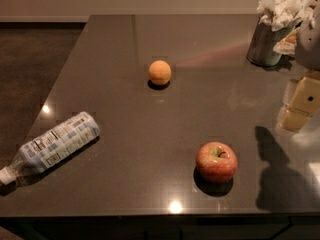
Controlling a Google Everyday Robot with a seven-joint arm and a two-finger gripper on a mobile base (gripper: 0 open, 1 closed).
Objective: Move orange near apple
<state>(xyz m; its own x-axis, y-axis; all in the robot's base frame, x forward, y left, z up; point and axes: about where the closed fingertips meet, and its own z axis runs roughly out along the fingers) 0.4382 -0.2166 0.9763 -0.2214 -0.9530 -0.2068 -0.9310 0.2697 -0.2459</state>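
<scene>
The tool [301,104] sits over the right side of the table [150,184], blurred and cut off by the frame, so only pale yellow blocks show. At the far right corner the napkins [280,6] in the metal cup [264,46] run out of view. By the near left corner the bottle [57,144] has its cap at the frame's edge, and its label print is too small to read.

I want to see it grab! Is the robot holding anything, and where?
Nothing. The gripper hangs at the right edge; orange and apple sit on the counter.
</scene>
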